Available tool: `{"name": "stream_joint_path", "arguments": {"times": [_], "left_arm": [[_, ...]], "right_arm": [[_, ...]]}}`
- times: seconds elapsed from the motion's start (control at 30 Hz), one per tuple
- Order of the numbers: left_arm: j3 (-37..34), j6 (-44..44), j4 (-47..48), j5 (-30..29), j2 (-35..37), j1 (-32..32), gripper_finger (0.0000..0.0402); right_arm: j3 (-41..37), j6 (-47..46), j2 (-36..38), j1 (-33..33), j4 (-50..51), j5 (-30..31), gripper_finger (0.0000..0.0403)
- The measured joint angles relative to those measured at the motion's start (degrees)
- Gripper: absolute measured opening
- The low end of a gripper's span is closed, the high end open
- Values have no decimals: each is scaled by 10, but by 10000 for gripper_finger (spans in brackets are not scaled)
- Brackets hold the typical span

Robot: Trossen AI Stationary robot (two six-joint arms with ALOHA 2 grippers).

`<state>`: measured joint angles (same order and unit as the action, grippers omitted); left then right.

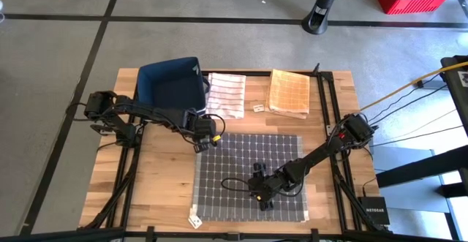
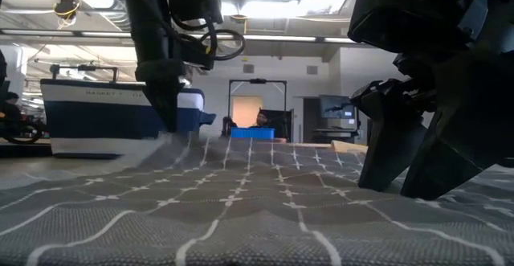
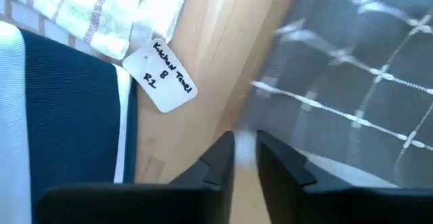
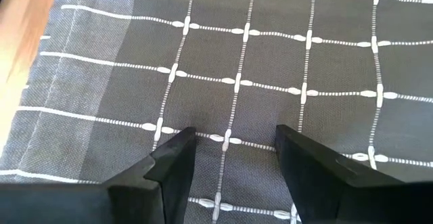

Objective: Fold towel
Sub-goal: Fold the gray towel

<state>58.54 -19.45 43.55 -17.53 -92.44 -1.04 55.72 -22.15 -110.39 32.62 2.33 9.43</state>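
A grey towel (image 1: 248,176) with a white grid lies spread flat on the wooden table. My left gripper (image 1: 201,145) points down at the towel's far left corner, its fingers nearly together with a narrow gap (image 3: 245,146). My right gripper (image 1: 262,198) stands open low over the towel's middle near part, with bare cloth between its fingers (image 4: 235,149). My left gripper has a pale strip of the towel's far left corner (image 3: 247,137) between its fingertips, coming from above. In the low view the cloth rises there to the fingertips (image 2: 165,137), while the rest lies flat. My right gripper's open fingertips (image 2: 385,182) reach the towel's surface; I cannot tell whether they touch it.
A blue bin (image 1: 172,85) stands at the far left, close behind my left gripper. Beside it lie a striped white towel (image 1: 225,94) with a paper tag (image 3: 161,75) and a folded tan towel (image 1: 289,92). A tag (image 1: 194,218) lies at the grey towel's near left corner.
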Motion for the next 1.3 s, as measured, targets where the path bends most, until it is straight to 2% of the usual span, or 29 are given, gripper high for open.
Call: {"name": "stream_joint_path", "arguments": {"times": [0.13, 0.23, 0.37, 0.47, 0.57, 0.67, 0.83, 0.93, 1.07, 1.17, 1.3], "left_arm": [[12, 0, 23, 11, 0, 0, 102], [49, -22, 72, 43, 0, -3, 127], [109, -56, 115, 54, 1, -37, 138], [138, -79, 101, 56, 2, -93, 139], [140, -116, 55, 56, 2, -161, 139], [123, -161, -22, 51, -2, -225, 139], [84, -200, -184, -28, -39, -293, 139], [77, -202, -243, -39, -90, -298, 139], [77, -199, -267, -38, -157, -280, 139], [77, -224, -240, -11, -189, -270, 139], [80, -260, -192, 49, -185, -274, 139]], "right_arm": [[0, 0, 0, 0, -1, 0, 206], [0, 0, 0, 0, -1, 0, 206], [2, 1, 10, 0, 11, -2, 206], [22, 1, 43, 0, 117, -30, 206], [54, -14, 83, 13, 201, -33, 206], [67, -23, 122, 38, 212, -18, 206], [66, -39, 147, 74, 235, -5, 206], [66, -76, 154, 91, 324, -4, 206], [59, -130, 153, 104, 466, 0, 206], [27, -162, 152, 110, 485, 15, 206], [-18, -174, 153, 113, 428, 15, 206]]}}
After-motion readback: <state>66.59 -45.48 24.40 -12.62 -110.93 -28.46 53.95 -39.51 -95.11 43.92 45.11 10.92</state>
